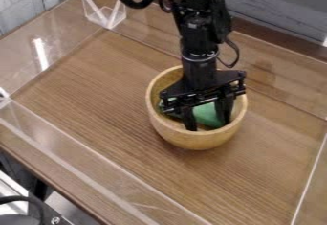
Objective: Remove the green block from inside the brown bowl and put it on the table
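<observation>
Claw's down in the bowl

My gripper [198,107] sits inside the brown bowl [169,133], fingers straddling the green block [205,114], can't tell if it's gripping.

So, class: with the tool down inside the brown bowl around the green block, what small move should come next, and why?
Probably finish closing the tool on the green block, then lift. Its fingers reach into the brown bowl on either side of the block, which lies in the bowl, not yet on the table. A firm grip cannot be confirmed yet.
</observation>
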### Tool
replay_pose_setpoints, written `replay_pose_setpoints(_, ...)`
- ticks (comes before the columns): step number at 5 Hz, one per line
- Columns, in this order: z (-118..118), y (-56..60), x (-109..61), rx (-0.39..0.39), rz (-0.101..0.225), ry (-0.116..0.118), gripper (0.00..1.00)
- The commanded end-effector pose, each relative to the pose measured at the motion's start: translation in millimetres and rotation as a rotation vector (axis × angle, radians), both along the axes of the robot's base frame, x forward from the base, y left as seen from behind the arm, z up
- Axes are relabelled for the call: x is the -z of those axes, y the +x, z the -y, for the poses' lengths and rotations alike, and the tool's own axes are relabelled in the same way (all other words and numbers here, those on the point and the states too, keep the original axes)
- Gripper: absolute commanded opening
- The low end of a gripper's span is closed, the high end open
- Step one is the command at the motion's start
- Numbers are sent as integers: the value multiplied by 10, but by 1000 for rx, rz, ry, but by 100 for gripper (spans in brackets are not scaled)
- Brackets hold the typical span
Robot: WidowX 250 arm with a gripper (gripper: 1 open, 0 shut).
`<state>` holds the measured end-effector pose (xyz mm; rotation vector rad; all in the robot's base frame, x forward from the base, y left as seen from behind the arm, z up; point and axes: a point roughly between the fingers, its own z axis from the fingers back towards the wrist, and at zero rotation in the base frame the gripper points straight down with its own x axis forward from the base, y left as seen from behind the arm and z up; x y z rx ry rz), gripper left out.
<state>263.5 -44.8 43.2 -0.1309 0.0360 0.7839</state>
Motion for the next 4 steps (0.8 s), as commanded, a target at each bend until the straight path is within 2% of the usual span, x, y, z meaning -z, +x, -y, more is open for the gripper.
replay_pose_setpoints(1, 22, 39, -58, 11, 8, -5, 0)
replay_pose_setpoints(4, 60, 53, -153, 22, -13, -31, 0)
